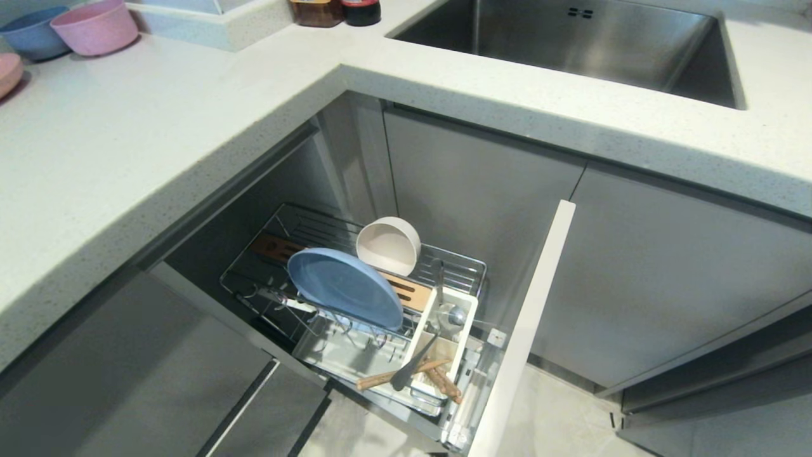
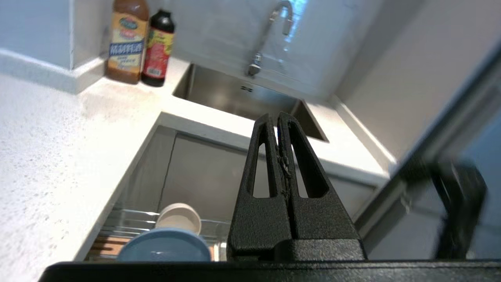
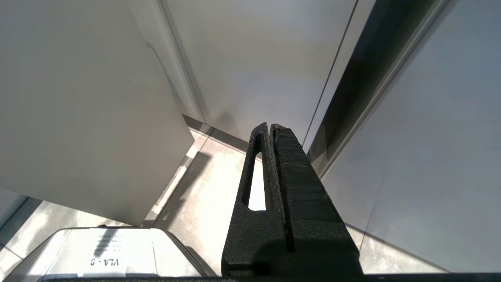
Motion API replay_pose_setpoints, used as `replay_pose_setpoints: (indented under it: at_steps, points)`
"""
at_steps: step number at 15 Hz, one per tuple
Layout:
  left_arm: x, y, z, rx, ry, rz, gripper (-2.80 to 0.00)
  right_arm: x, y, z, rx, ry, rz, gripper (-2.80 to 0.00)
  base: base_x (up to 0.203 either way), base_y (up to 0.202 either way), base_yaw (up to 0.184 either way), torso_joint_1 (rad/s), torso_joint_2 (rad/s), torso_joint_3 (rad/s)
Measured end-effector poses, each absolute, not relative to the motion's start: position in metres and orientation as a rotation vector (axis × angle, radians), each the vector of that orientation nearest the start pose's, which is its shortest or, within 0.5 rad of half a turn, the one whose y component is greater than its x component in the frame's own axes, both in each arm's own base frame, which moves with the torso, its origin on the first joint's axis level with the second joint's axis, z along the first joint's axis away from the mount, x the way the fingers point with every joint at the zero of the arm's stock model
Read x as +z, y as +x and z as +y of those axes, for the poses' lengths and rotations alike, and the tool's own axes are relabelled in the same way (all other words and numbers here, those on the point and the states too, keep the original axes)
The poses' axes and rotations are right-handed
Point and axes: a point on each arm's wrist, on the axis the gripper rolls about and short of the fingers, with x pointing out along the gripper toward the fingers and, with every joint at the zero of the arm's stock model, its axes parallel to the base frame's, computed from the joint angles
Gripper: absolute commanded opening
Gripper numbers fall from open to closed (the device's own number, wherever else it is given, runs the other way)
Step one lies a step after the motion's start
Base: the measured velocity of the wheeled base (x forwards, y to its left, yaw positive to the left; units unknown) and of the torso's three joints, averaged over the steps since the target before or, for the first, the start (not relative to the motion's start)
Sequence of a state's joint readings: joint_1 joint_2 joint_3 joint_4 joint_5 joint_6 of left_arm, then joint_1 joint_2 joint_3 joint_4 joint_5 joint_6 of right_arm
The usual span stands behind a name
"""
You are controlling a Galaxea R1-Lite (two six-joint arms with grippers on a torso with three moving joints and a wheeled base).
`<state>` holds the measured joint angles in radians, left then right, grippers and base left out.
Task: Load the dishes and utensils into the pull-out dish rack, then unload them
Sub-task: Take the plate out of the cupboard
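Note:
The pull-out dish rack [image 1: 466,270] stands drawn out of the corner cabinet, with its pale front panel [image 1: 533,317] edge-on. A light-blue plate [image 1: 346,285] stands on edge in it. Behind the plate, a cream-white bowl [image 1: 388,244] lies tipped on its side. In the white caddy [image 1: 471,317] lie a silver spoon [image 1: 450,314] and wooden chopsticks [image 1: 438,377]. Neither arm shows in the head view. My left gripper [image 2: 277,115] is shut and empty, up in the air near the rack, with the bowl [image 2: 178,217] and plate [image 2: 164,244] below it. My right gripper [image 3: 270,125] is shut, parked low over the floor.
The counter [image 1: 127,146] overhangs the rack on two sides. It carries a pink bowl [image 1: 95,25], a blue bowl [image 1: 32,32] and a pink plate [image 1: 7,73]. The steel sink [image 1: 571,44], a faucet [image 2: 274,23] and two sauce bottles [image 2: 127,43] lie beyond. Grey cabinet doors [image 1: 666,266] flank the rack.

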<state>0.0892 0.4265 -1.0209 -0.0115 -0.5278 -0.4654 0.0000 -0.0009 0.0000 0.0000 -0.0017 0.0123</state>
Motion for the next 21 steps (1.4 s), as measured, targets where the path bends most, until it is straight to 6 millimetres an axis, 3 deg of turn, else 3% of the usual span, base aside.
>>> replay_pose_setpoints:
  at_steps: [6, 8, 13, 16, 18, 21]
  points:
    - [0.421, -0.019, -0.01, -0.456, -0.547, -0.358, -2.8, 0.075, -0.023, 0.0, -0.002, 0.012, -0.001, -2.8, 0.0, 0.0, 0.0, 0.0, 0.0, 0.0]
    - [0.433, 0.003, -0.008, -0.484, -0.654, -0.214, -2.8, 0.075, -0.023, 0.0, -0.002, 0.012, -0.001, -2.8, 0.0, 0.0, 0.0, 0.0, 0.0, 0.0]
    - [0.438, 0.045, -0.023, -0.606, -0.744, 0.062, -2.8, 0.075, -0.023, 0.0, -0.002, 0.012, -0.001, -2.8, 0.0, 0.0, 0.0, 0.0, 0.0, 0.0]
    - [0.427, 0.08, -0.055, -0.552, -0.747, 0.182, -2.8, 0.079, -0.024, 0.0, -0.002, 0.012, -0.012, -2.8, 0.0, 0.0, 0.0, 0.0, 0.0, 0.0]
    - [0.417, 0.098, -0.081, -0.522, -0.765, 0.244, -2.8, 0.092, -0.028, 0.0, -0.001, 0.012, -0.064, -2.8, 0.0, 0.0, 0.0, 0.0, 0.0, 0.0]
    - [0.394, 0.118, -0.121, -0.472, -0.784, 0.328, -2.8, 0.079, -0.024, 0.0, -0.002, 0.012, -0.015, -2.8, 0.0, 0.0, 0.0, 0.0, 0.0, 0.0]
